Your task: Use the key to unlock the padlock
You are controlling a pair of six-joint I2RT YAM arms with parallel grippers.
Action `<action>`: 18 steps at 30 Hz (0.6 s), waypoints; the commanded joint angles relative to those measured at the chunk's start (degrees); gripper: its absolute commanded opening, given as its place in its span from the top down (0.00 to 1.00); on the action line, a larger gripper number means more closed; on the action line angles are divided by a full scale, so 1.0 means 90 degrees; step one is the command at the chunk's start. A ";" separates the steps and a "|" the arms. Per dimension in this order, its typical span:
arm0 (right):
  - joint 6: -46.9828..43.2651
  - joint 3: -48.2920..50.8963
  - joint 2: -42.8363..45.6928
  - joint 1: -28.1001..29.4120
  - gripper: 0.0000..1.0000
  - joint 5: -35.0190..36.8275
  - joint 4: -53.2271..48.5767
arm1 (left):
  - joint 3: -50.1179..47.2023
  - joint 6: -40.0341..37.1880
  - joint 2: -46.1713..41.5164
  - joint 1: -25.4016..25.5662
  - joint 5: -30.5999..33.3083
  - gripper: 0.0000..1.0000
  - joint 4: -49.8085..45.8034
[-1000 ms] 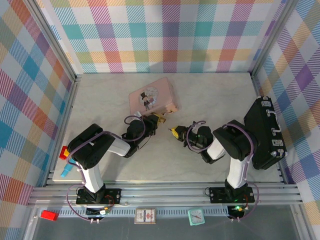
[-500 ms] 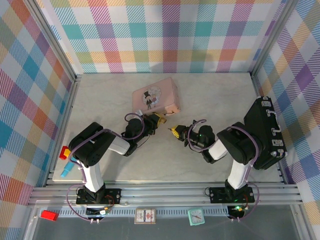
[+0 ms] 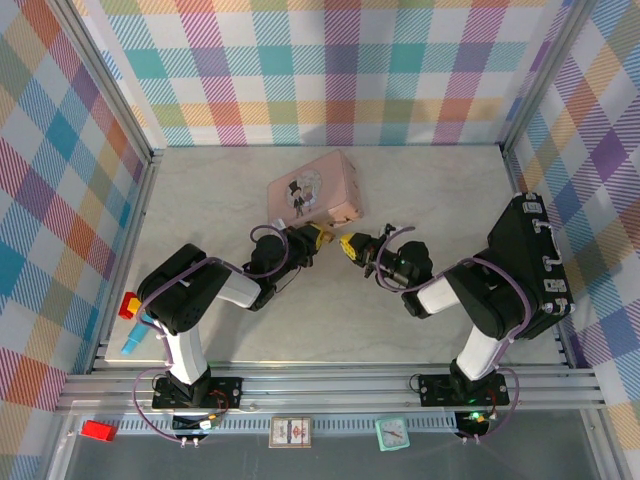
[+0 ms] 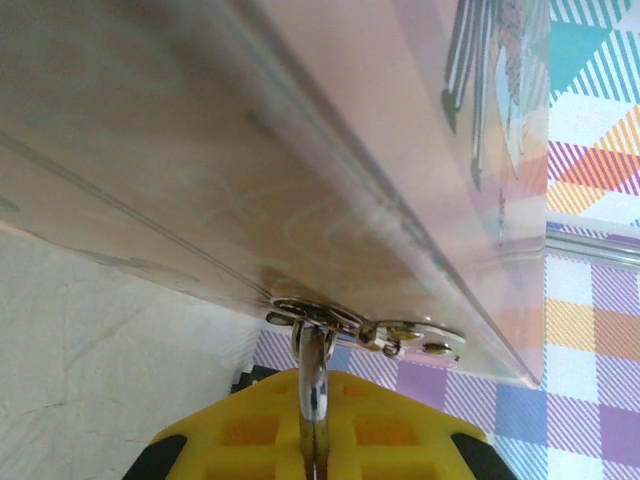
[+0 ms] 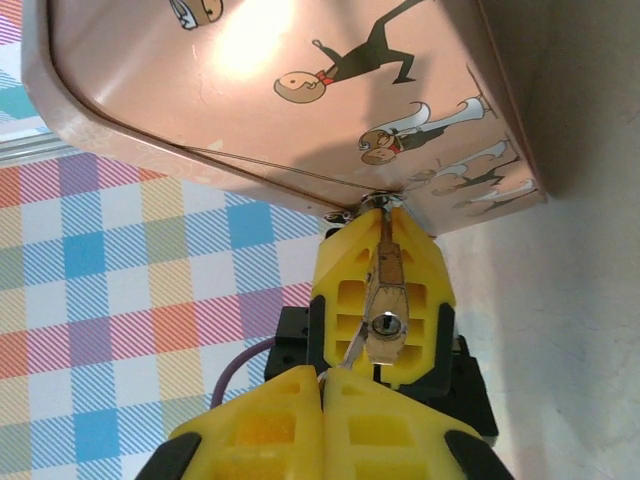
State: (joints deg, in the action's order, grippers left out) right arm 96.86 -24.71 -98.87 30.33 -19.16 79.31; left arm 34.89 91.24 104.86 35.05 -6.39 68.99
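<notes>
The small brass padlock (image 5: 386, 300) sits end-on between the yellow fingers of my left gripper (image 3: 320, 238), keyhole facing the right wrist camera. In the left wrist view my left gripper (image 4: 313, 390) is shut on its silvery shackle (image 4: 312, 360), which hooks through the clasp of the pink tin (image 3: 315, 190). My right gripper (image 5: 322, 385) is shut on the thin key (image 5: 353, 347). The blade slants up toward the padlock, its tip just left of the keyhole. In the top view my right gripper (image 3: 350, 247) stands close to the left one.
A black case (image 3: 530, 265) lies at the right wall. A blue stick (image 3: 133, 343) and a red block (image 3: 127, 305) sit at the left edge. The pink tin (image 5: 280, 90) is close behind both grippers.
My right gripper has moved up with the key, closing in on the left gripper and the padlock. The pink tin has shifted slightly to the right.
</notes>
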 commanded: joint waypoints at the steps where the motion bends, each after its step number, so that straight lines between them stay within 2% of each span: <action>1: 0.0147 -0.0183 0.0118 0.0029 1.00 0.0000 0.0153 | 0.0361 0.0409 -0.0332 0.0002 -0.0285 1.00 0.0911; 8: 0.0274 -0.0205 0.0227 0.0029 1.00 0.0007 0.0153 | 0.0317 0.0888 -0.0273 0.0011 -0.0148 1.00 0.0971; 18: 0.0364 -0.0085 0.0397 0.0029 1.00 0.0151 0.0153 | 0.0285 0.1062 -0.0295 0.0012 0.0050 1.00 0.0960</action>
State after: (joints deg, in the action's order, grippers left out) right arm 99.26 -25.34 -97.01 30.33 -18.57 79.22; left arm 35.51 97.65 104.62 35.05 -6.00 69.60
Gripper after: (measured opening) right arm 0.063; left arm 0.075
